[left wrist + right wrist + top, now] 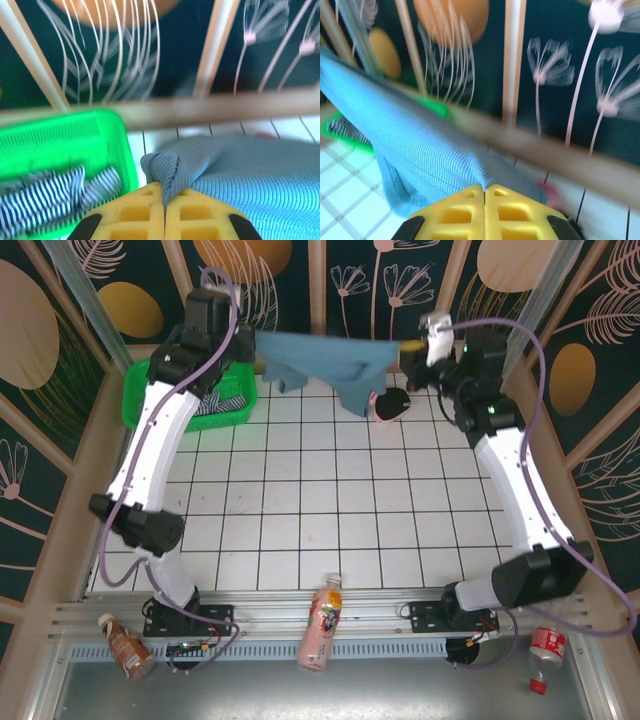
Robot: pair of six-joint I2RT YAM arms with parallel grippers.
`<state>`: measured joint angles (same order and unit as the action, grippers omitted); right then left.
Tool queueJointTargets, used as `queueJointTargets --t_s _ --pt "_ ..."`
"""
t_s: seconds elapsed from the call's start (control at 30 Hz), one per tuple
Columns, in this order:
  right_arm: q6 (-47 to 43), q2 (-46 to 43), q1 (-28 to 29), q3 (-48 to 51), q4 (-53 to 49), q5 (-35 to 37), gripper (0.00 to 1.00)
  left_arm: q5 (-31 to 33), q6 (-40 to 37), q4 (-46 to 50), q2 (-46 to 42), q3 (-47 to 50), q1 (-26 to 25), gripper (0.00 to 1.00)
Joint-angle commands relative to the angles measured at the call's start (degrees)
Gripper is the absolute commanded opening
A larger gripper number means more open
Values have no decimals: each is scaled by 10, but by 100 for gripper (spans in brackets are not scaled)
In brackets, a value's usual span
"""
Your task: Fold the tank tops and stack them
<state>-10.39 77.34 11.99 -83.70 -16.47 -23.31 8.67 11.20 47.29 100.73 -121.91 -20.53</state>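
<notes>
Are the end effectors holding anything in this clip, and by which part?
Both hold the blue-grey tank top: the left end effector is shut on a bunched edge at one end, the right end effector on the opposite edge, stretching it above the table.

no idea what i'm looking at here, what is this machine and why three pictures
These are two white-and-black robot arms bolted at the near edge of a white tiled table. One picture comes from a fixed camera overhead; the other two come from cameras on each wrist, looking past that arm's yellow fingers.

The left tool and the right tool are both shut, each pinching one end of a plain blue-grey ribbed cloth tank top, which hangs stretched between them above the far side of the table.

A green plastic basket at the far left holds a navy-and-white striped cloth top. A small pink-and-black toy lies under the hanging top. Three bottles lie near the arm bases.
</notes>
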Motion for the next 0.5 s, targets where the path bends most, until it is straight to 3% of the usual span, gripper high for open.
queueJointTargets --t_s 0.0,0.1,0.17,0.2,0.23,0.3,0.37,0.47 --pt "-31 -63 9 115 -147 6 0 -37 56 38 -107 208 5 0" --pt "-7 -106 46 218 -208 27 0 -55 121 3 -208 403 5 0" --pt "62 -127 74 288 -221 19 0 -83 171 -2 -246 513 2 0" --pt "87 -133 107 304 -205 27 0 -102 196 -18 -263 574 -4 0" --pt "110 -127 162 307 -200 86 0 -115 219 -38 -280 633 -13 0" --pt "126 -71 190 290 -220 115 0 -137 258 -77 -305 726 -28 0" --pt "145 -17 199 281 -231 94 0 -124 271 -80 -313 767 -31 0" --pt "164 14 242 285 -225 128 0 -121 283 -75 -310 788 -32 0"
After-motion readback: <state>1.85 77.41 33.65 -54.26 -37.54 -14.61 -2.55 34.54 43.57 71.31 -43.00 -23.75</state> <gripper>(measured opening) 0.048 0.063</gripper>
